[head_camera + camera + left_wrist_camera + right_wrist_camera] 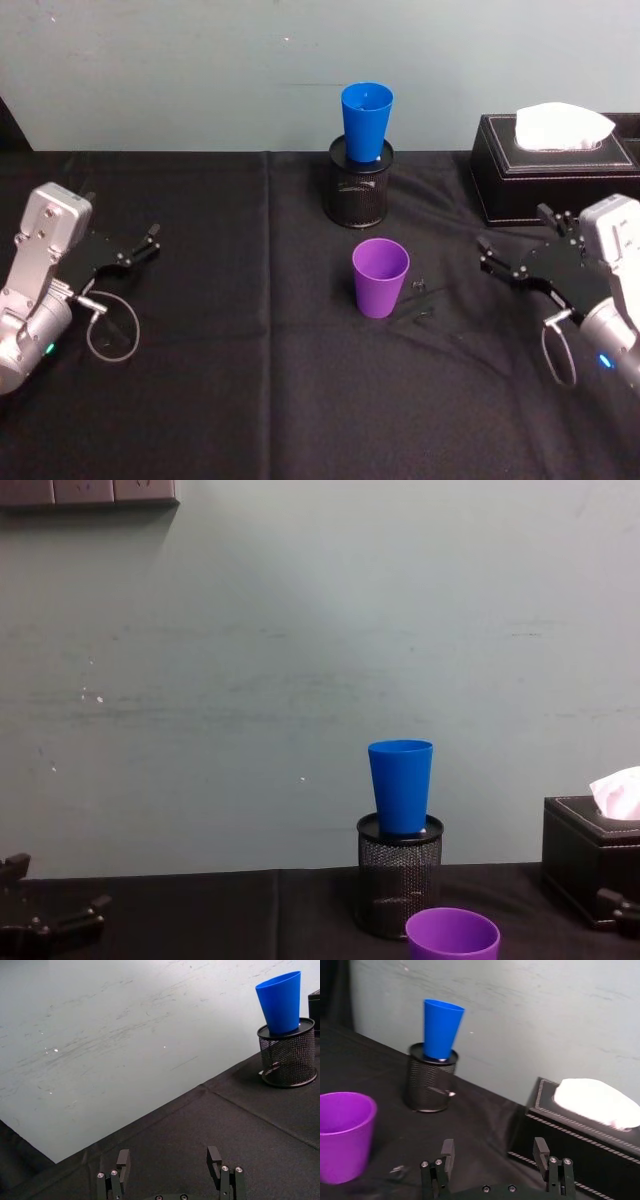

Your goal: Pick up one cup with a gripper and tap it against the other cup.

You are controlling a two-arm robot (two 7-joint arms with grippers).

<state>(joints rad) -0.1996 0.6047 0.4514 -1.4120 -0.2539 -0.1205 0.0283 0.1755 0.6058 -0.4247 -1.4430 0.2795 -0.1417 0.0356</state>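
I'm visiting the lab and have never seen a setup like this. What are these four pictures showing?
It is a two-armed robot at a table with a black cloth. One picture looks down from its head, one forward from its chest, one from each wrist. The left gripper and right gripper hover open at the sides, holding nothing. A purple cup stands upright mid-table. Behind it a blue cup sits on a black mesh pen holder. A black tissue box is at the far right.

A plain purple cup [380, 277] stands on the black-clothed tabletop [250, 400]. At its 12 o'clock, a bright blue cup [366, 121] sits on a black mesh holder [359, 195]. At 2 o'clock, a black stitched tissue box [555, 170] shows white tissue [562, 126].
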